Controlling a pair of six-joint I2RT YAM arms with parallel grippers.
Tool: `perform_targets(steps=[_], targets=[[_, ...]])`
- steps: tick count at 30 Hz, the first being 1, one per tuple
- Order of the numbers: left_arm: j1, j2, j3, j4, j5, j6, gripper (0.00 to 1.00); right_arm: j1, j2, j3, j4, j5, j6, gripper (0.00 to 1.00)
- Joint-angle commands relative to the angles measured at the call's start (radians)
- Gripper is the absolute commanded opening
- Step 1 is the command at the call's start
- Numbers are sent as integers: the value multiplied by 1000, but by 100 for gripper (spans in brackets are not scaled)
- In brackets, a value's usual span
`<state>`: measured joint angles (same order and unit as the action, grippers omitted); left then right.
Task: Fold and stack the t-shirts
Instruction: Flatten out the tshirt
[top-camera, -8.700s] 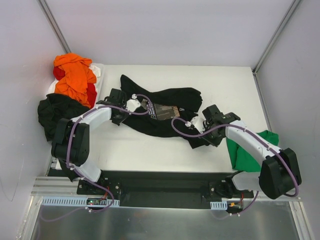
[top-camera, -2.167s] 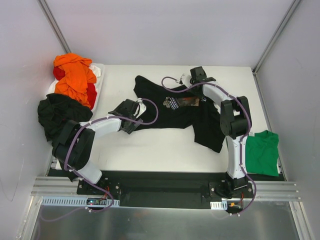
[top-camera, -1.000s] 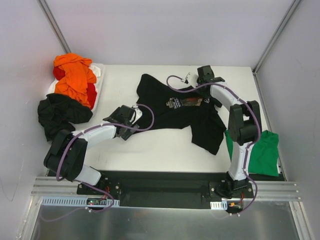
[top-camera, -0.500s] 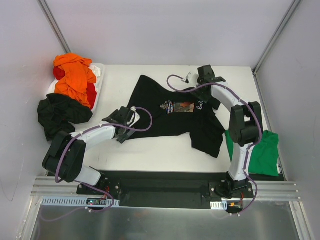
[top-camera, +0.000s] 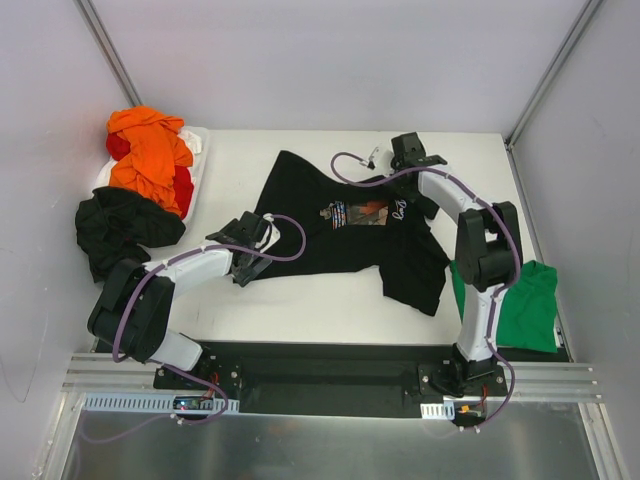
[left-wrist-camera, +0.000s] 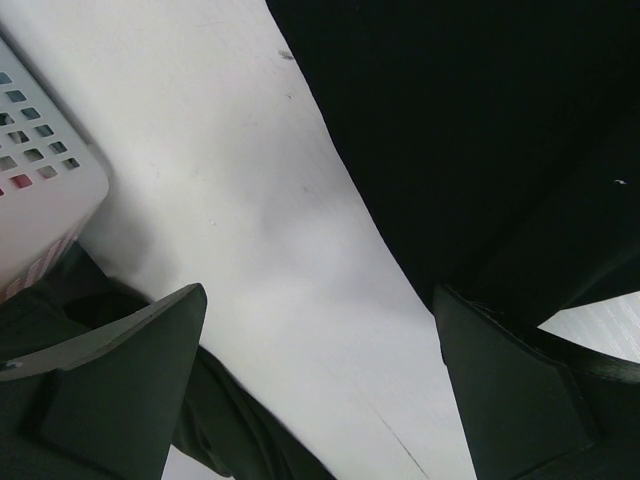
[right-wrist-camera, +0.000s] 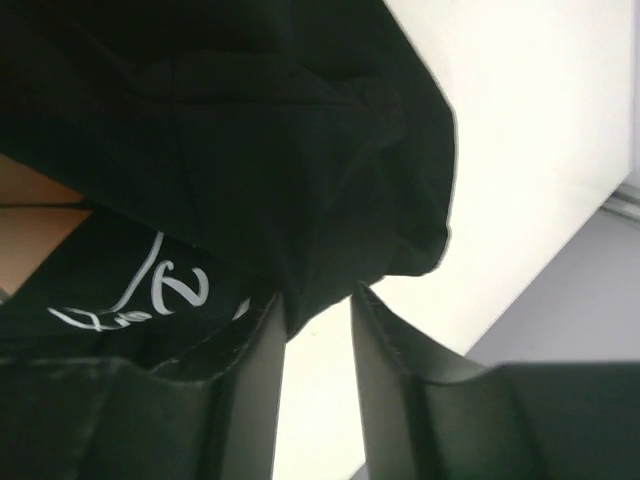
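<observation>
Printed black t-shirt (top-camera: 330, 245): spread open across the middle of the white surface (top-camera: 300, 300), print side up, its rectangular chest print (top-camera: 362, 212) right of centre; one sleeve reaches to the upper left, another part hangs toward the lower right.
Green t-shirt (top-camera: 525, 305): at the right edge of the frame, partly behind the right arm.
Orange t-shirt (top-camera: 150, 150): heaped at upper left on a white basket (top-camera: 200, 140), with red cloth (top-camera: 182, 185) under it.
Second black t-shirt (top-camera: 115, 225): crumpled just below that heap, at the left edge.
Left tool (top-camera: 248, 258): at the lower left hem of the printed shirt. In the wrist view its fingers (left-wrist-camera: 110, 390) stand wide apart, with bare surface and part of the crumpled black cloth between them, and the shirt (left-wrist-camera: 480, 150) to the upper right; the basket's perforated wall (left-wrist-camera: 40, 190) shows at the left edge.
Right tool (top-camera: 408, 152): at the top of the shirt, above the print. In its wrist view (right-wrist-camera: 318, 300) the gap is narrow, with pale surface showing through it. A fold of the shirt (right-wrist-camera: 250, 150) with white lettering (right-wrist-camera: 150, 290) sits right at the fingertips; no grip on it can be made out.
</observation>
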<state>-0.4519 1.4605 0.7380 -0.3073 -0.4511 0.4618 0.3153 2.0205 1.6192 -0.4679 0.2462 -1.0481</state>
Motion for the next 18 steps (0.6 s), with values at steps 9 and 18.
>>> perform_targets(steps=[9, 18], targets=[[-1, 17, 18, -49, 2, 9, 98, -5, 99, 48, 9, 31, -3, 1], [-1, 41, 20, -46, 18, -5, 98, -10, 164, 203, 23, 116, -26, 1]])
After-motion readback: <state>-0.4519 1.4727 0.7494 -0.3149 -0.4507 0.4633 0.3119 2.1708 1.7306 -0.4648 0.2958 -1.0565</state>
